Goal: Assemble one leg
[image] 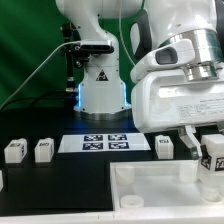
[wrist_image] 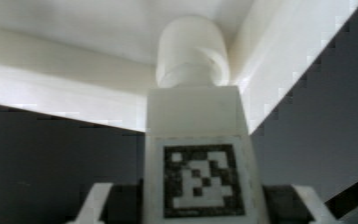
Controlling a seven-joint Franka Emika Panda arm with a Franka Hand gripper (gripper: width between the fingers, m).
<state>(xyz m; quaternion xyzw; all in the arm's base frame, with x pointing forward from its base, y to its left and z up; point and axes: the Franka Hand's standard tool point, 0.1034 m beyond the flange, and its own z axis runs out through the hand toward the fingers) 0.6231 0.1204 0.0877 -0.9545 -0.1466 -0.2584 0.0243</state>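
The gripper (image: pixel 210 148) is hanging at the near side of the exterior view's right, and its jaws are clamping a leg (image: pixel 213 165) between them. The leg is standing upright in the grip, with one marker tag facing the exterior camera, and it is over the right part of the tray (image: pixel 140 186). The tray is lying on the black table (image: pixel 60 185) at the near right. In the wrist view the fingers (wrist_image: pixel 105 205) are pressing on both sides of the leg (wrist_image: pixel 197 120), and its rounded end is pointing into an inner corner of the tray (wrist_image: pixel 69 70). I cannot tell whether this end is touching the tray. Farther back, the marker board (image: pixel 108 143) is lying flat in front of the robot base (image: pixel 100 95). Three more are lying on the table in one row with the board: a first spare leg (image: pixel 14 151) at the far left, a second spare leg (image: pixel 43 150) just beside it, and a third spare leg (image: pixel 165 147) at the right of the board, near the gripper.
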